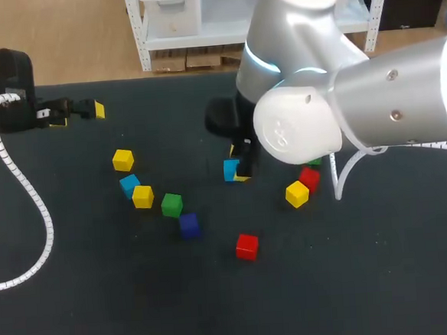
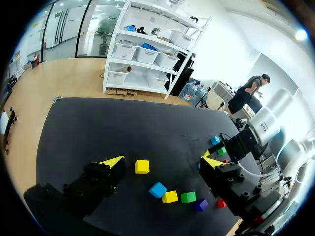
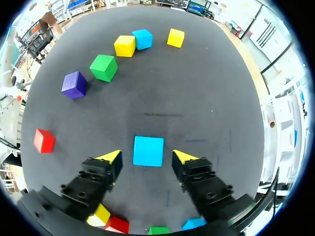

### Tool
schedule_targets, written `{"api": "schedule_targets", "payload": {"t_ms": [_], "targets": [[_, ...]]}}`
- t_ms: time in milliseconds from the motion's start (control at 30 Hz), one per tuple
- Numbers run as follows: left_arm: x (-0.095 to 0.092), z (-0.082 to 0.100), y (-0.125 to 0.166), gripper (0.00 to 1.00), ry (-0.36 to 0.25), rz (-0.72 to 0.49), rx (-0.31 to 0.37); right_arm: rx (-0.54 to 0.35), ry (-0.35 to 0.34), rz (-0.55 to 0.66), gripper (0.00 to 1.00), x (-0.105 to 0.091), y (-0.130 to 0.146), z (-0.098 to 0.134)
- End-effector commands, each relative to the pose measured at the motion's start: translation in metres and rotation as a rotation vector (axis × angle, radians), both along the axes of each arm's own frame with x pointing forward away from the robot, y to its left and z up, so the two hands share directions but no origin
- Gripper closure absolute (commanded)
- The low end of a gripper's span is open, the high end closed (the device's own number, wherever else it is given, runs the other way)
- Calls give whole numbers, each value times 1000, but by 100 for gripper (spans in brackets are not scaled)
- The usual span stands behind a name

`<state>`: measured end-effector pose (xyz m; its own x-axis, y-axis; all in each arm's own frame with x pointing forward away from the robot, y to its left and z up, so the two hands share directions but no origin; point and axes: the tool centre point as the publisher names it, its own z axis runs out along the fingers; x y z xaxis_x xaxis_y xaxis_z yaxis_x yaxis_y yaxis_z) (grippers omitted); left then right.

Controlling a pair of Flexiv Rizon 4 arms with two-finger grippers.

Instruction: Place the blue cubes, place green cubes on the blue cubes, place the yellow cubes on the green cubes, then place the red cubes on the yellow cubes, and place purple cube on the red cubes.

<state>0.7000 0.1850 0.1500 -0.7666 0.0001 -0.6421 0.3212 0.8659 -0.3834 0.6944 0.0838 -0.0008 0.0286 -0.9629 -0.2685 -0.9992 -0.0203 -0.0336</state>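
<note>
A light blue cube [image 3: 148, 151] lies flat on the black table between the fingers of my right gripper [image 3: 146, 157], which is open with a gap on each side. In the head view this cube [image 1: 230, 170] shows under my right gripper [image 1: 238, 165], partly hidden by a finger. To the left lies a curved row: yellow cube [image 1: 122, 160], blue cube [image 1: 129, 185], yellow cube [image 1: 142, 196], green cube [image 1: 172, 205], purple cube [image 1: 189, 225]. A red cube [image 1: 247, 246] sits alone in front. My left gripper [image 1: 81, 111] rests open and empty at the far left.
Right of my right gripper a yellow cube [image 1: 297, 194], a red cube [image 1: 309, 178] and a partly hidden green cube [image 1: 314, 162] cluster together. A white coiled cable [image 1: 25, 189] trails over the table's left side.
</note>
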Motion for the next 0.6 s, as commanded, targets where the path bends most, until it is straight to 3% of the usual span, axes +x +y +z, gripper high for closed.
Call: {"api": "schedule_targets", "payload": {"t_ms": [33, 600], "targets": [[0, 0, 0, 0, 0, 0, 0, 2, -13, -15, 0, -6, -11, 13], [0, 0, 0, 0, 0, 0, 0, 36, -47, -217, 0, -3, -75, 56]]}}
